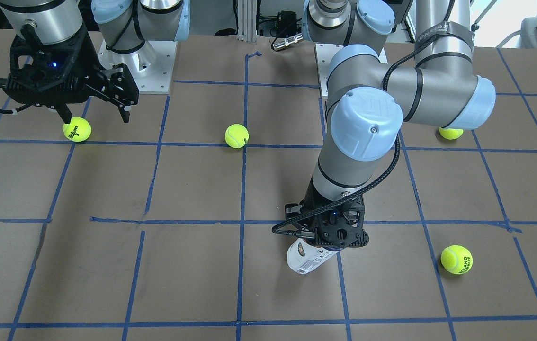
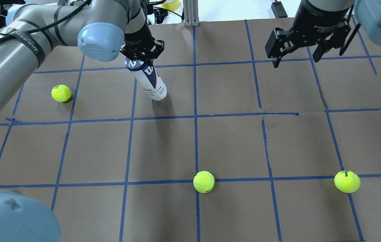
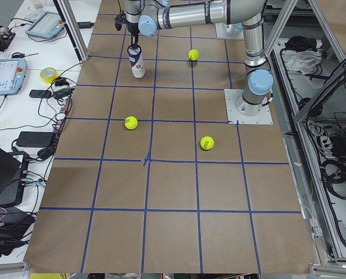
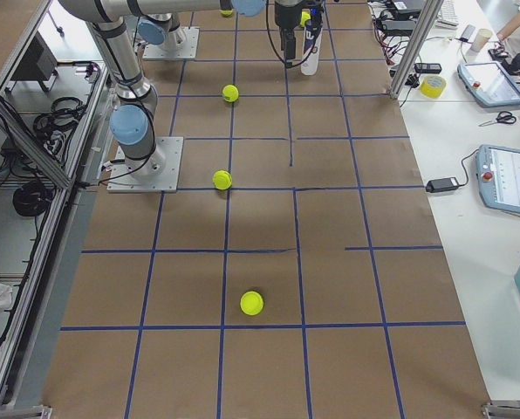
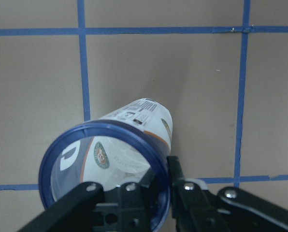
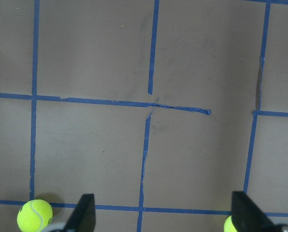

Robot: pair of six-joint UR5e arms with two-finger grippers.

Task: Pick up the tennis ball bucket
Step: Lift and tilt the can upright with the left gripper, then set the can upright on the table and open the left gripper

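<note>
The tennis ball bucket is a slim clear can with a white label and a navy top end bearing a white "W". It hangs tilted from my left gripper, which is shut on its navy end. Its white lower end is close to the table; I cannot tell whether it touches. It also shows in the front view under the left gripper, and in the left wrist view, which looks down into the can's open top. My right gripper is open and empty, far to the right, above the table.
Loose tennis balls lie on the brown, blue-taped table: one left of the can, one in the near middle, one near right. One ball lies under the left arm.
</note>
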